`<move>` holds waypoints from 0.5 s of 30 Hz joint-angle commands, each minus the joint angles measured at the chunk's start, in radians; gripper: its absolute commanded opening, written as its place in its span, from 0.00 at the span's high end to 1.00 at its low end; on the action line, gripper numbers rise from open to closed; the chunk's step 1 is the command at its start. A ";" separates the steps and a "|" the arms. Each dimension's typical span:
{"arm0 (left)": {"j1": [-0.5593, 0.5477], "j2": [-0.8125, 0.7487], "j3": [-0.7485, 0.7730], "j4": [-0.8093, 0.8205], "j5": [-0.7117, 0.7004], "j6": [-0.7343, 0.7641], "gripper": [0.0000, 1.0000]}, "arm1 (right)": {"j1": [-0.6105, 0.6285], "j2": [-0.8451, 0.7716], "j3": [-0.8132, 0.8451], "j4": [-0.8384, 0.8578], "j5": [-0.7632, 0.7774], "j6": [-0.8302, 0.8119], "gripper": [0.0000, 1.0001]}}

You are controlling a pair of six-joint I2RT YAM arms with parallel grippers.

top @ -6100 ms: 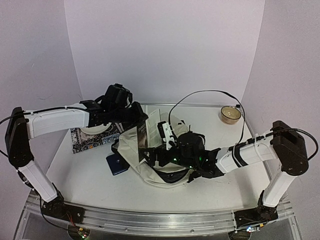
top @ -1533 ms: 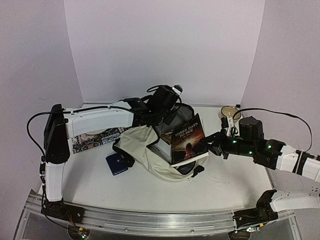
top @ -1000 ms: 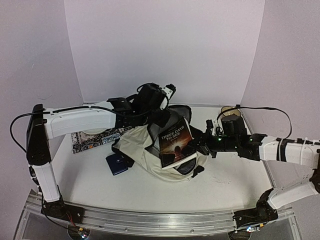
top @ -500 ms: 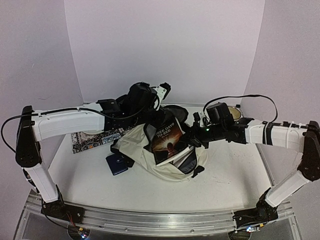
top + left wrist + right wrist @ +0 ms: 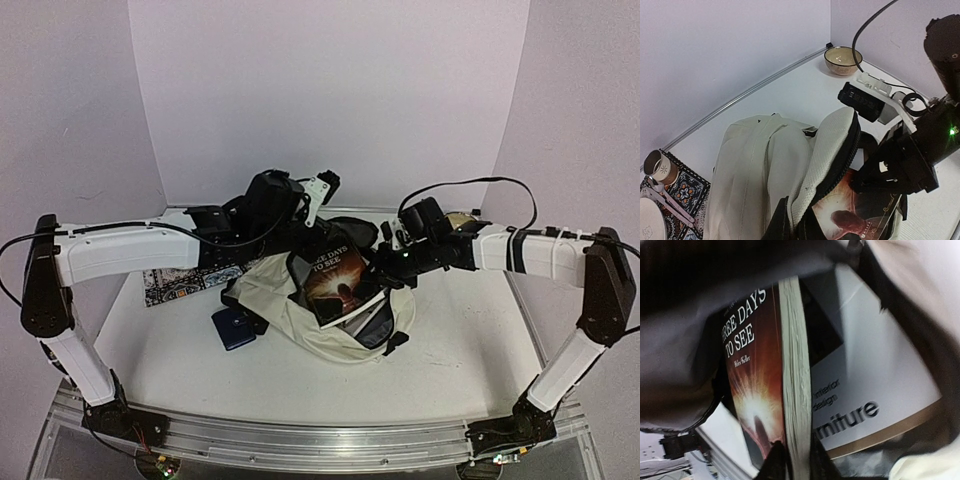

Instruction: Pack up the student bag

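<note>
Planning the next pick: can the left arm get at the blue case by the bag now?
Probably not yet: left gripper is clamped on the student bag flap. The blue case itself lies mostly uncovered.

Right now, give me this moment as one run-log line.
phase: book insertion | left jaws: shut on student bag rim | right jaws: shut on book | book: partly inside bag

Student bag (image 5: 285, 300) mouth mostly plugged: dark book (image 5: 338, 285) tilted in it, white book (image 5: 865, 390) beneath, right gripper (image 5: 385, 270) clamped on the dark book's edge. Left gripper (image 5: 792, 227) pinches the flap up. Passable: bare table (image 5: 470, 330) right of the bag. Blue case (image 5: 235, 327) just beside its left.
</note>
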 commanded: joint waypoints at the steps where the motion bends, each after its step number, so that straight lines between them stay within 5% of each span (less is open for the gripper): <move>1: 0.000 -0.070 -0.008 0.067 -0.001 -0.019 1.00 | -0.016 0.042 0.085 -0.052 0.107 -0.110 0.73; 9: 0.001 -0.037 0.003 0.067 -0.029 -0.048 1.00 | -0.011 -0.131 -0.049 -0.051 0.172 -0.157 0.42; 15: 0.001 -0.014 0.012 0.067 -0.034 -0.063 1.00 | 0.079 -0.309 -0.156 -0.082 0.239 -0.176 0.38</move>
